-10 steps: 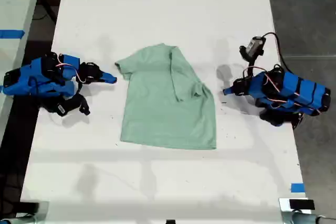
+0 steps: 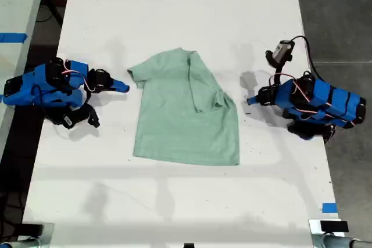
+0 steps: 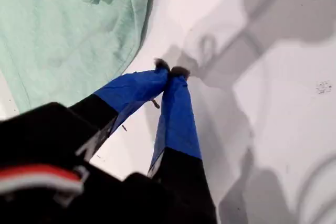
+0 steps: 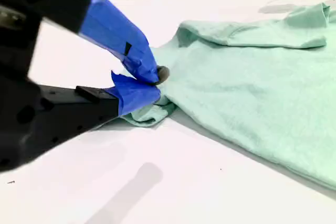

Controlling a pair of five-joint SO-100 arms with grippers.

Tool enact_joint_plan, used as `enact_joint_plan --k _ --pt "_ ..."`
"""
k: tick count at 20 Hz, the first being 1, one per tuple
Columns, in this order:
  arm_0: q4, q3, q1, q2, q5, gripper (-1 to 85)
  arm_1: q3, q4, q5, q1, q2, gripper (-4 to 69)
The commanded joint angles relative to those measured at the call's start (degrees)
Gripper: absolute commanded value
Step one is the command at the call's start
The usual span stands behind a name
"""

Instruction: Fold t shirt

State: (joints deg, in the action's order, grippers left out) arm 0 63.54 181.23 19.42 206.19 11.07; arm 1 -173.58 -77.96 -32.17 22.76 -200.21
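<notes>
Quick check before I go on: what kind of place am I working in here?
Probably a lab or workshop bench: a plain white table with blue tape marks, two blue arms, a mint t shirt between them, and bare grey floor alongside.

i see a long white table [image 2: 174,4] running from top to bottom of the exterior view, matte and faintly speckled with small dark marks. a strip of blue tape [image 2: 329,207] sits near its edge at the exterior view's lower right. grey floor [image 2: 337,10] lies along the exterior view's right. at the exterior view's left, a second pale surface [image 2: 17,4] carries another blue tape strip [image 2: 13,37], with a dark gap [image 2: 43,33] between it and the table. light falls from above, casting soft grey shadows on the tabletop.
</notes>
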Motion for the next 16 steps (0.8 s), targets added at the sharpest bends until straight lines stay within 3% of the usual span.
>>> enact_joint_plan --k 1,6,10,16 --pt "2.1 -5.9 0.9 0.4 -1.4 -0.3 -1.4 1.2 0.5 0.6 -0.5 1.0" --pt "2.3 -27.9 7.0 -28.5 6.6 -0.3 -1.4 1.2 0.3 1.1 -0.5 1.0" --pt "6.9 -50.3 14.9 -60.1 16.1 11.3 -1.4 1.1 0.1 1.1 -0.5 1.0" --pt "7.4 -64.6 25.1 -92.3 26.5 18.4 -1.2 1.1 -0.4 1.1 -0.5 1.0"
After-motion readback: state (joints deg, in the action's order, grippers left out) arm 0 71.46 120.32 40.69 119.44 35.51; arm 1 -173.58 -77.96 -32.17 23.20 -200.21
